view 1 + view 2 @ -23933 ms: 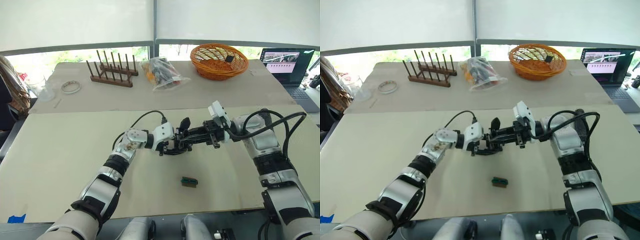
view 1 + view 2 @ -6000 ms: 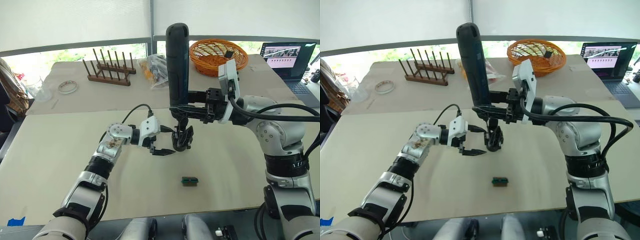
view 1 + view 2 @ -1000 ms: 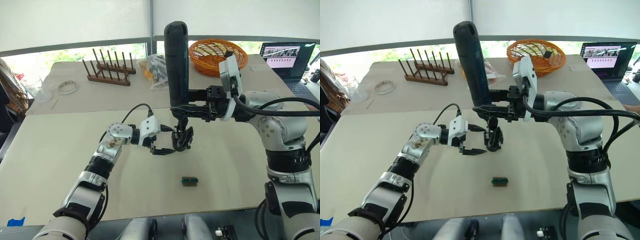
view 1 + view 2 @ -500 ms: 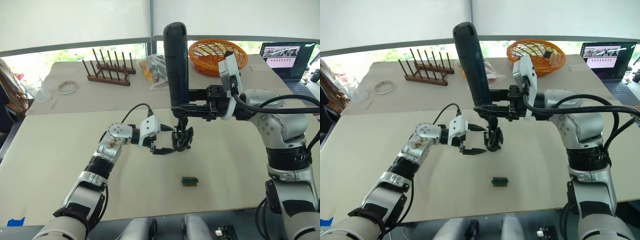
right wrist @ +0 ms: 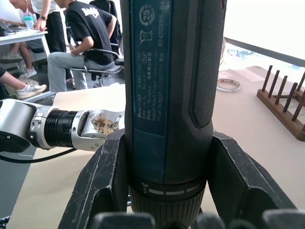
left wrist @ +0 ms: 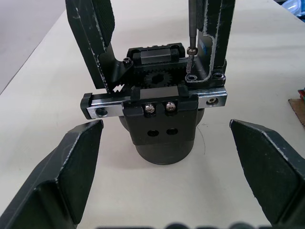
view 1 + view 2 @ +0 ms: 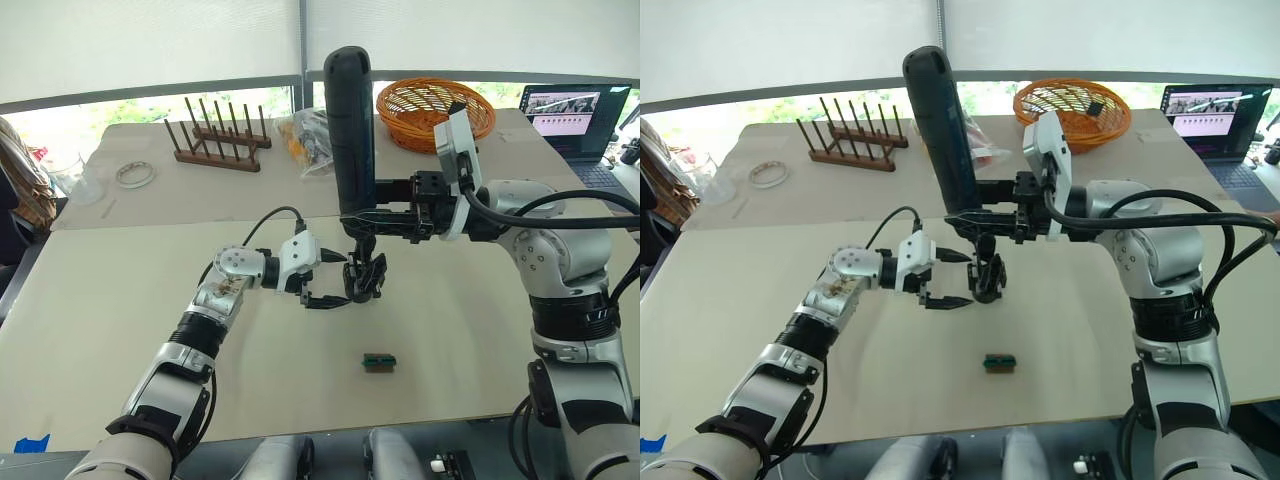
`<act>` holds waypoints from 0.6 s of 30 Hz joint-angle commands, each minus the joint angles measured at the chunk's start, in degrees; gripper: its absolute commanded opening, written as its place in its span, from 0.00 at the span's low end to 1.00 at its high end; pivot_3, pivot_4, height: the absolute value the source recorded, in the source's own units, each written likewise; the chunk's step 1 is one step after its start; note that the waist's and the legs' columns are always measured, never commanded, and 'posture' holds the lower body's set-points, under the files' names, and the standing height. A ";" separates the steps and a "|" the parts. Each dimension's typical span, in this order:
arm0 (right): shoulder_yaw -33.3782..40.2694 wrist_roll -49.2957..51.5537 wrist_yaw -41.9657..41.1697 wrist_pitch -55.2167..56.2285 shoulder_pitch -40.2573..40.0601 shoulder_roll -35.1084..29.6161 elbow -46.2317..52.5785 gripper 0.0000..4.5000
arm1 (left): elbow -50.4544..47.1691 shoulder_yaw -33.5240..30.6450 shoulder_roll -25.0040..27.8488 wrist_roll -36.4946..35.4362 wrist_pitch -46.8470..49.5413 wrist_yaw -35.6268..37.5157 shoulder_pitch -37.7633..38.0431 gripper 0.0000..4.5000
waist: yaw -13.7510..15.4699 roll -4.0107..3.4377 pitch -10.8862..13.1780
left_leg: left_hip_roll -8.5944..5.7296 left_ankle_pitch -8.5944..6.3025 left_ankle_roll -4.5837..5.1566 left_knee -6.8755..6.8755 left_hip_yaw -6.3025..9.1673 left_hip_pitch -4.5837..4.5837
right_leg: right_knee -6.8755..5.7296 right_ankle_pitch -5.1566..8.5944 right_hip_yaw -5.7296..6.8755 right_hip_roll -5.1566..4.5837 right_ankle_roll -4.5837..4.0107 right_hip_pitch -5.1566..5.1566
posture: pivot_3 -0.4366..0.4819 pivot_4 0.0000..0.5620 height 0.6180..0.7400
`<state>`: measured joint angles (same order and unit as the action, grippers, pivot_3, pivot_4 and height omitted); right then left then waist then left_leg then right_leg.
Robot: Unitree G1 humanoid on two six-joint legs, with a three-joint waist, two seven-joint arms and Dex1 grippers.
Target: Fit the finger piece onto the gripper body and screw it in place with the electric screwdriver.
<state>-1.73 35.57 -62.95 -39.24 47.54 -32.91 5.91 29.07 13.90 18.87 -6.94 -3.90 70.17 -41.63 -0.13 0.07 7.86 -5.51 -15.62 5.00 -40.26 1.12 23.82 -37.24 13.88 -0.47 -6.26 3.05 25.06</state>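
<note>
The gripper body [image 6: 163, 138] stands upright on the beige table [image 7: 120, 300], with black fingers rising from its geared rail. The finger piece [image 6: 217, 33] sits at one end of that rail. My right gripper [image 7: 366, 217] is shut on the electric screwdriver [image 7: 350, 130], holding it upright over the body. Its silver bit [image 6: 191, 24] points down onto a screw beside the finger piece. My left gripper [image 7: 334, 281] is open just left of the body, its fingers [image 6: 71, 167] spread wide and apart from it.
A small green block [image 7: 378, 361] lies nearer the front edge. At the back are a wooden peg rack [image 7: 220, 140], a plastic bag [image 7: 315, 135], an orange basket [image 7: 432, 105], a tape ring [image 7: 134, 174] and a laptop [image 7: 575, 115]. People [image 5: 81, 33] sit beyond the table.
About 24 s ago both grippers were low at the gripper body. Now the right one holds the screwdriver upright. In the last second its top leaned slightly left; the left gripper stayed put.
</note>
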 commanded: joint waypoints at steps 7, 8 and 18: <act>0.91 0.77 0.02 0.75 1.41 0.08 2.07 0.42 | -1.88 -0.61 0.16 -0.33 -1.20 -0.24 -0.20 1.00 | -0.01 0.00 0.00 | 0.00 0.00 0.00 0.00 0.00 0.00 | 0.00 0.00 0.01 0.00 0.00 0.00 | 0.48 0.27 1.00; 0.91 0.79 -0.14 0.72 1.30 -0.03 2.08 0.42 | -1.84 -0.62 0.16 -0.32 -1.21 -0.24 -0.23 1.00 | -0.01 0.00 0.00 | 0.00 0.00 0.00 0.00 0.00 0.00 | 0.00 0.00 0.00 0.00 0.00 0.00 | 0.48 0.27 1.00; 0.98 0.12 -1.22 1.38 0.97 -0.29 1.56 0.42 | -1.84 -0.65 0.08 -0.34 -1.10 -0.33 -0.34 1.00 | -0.02 0.00 0.00 | 0.00 0.00 0.00 0.00 0.00 0.00 | -0.01 0.00 0.01 0.00 0.00 0.00 | 0.48 0.27 1.00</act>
<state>-1.85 35.01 -63.66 -39.34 47.52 -32.77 6.02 29.07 13.89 18.88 -6.94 -3.90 70.17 -41.63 -0.15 0.07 7.86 -5.51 -15.62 5.00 -40.26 1.12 23.82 -37.25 13.88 -0.47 -6.26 3.05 25.06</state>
